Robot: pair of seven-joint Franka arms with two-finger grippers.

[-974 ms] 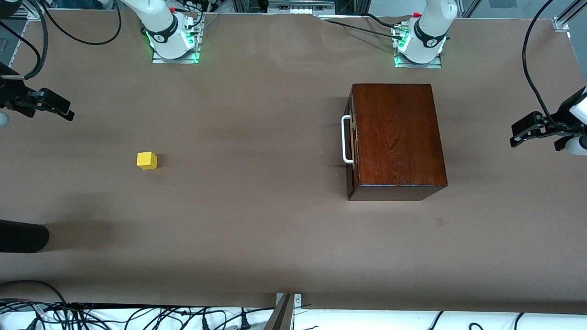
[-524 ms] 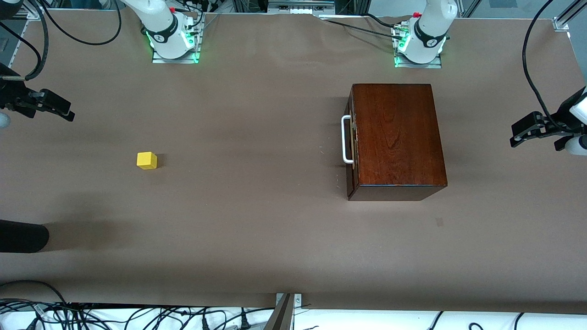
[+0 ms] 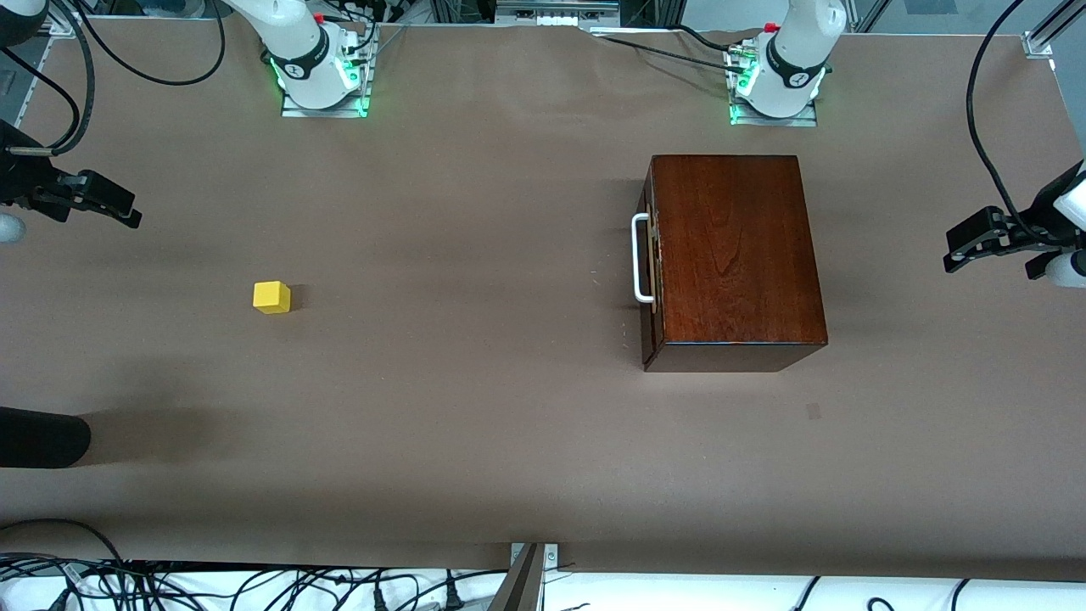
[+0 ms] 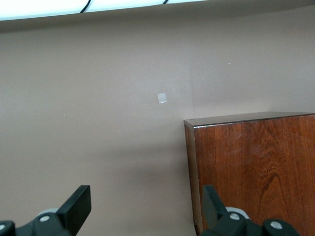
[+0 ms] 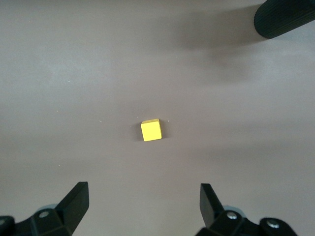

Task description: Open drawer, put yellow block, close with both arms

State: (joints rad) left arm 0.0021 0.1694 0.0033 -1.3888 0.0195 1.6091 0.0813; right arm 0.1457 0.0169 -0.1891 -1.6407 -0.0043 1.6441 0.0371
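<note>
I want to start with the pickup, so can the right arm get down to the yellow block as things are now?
Probably yes. The right gripper is up over its own end of the table, jaws open and empty, and the block sits alone on bare table with nothing around it.

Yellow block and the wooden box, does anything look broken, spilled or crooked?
Nothing stands out. The yellow block sits flat on the table, the drawer is shut in its wooden box, undamaged. Both grippers, left and right, hang open and empty.
</note>
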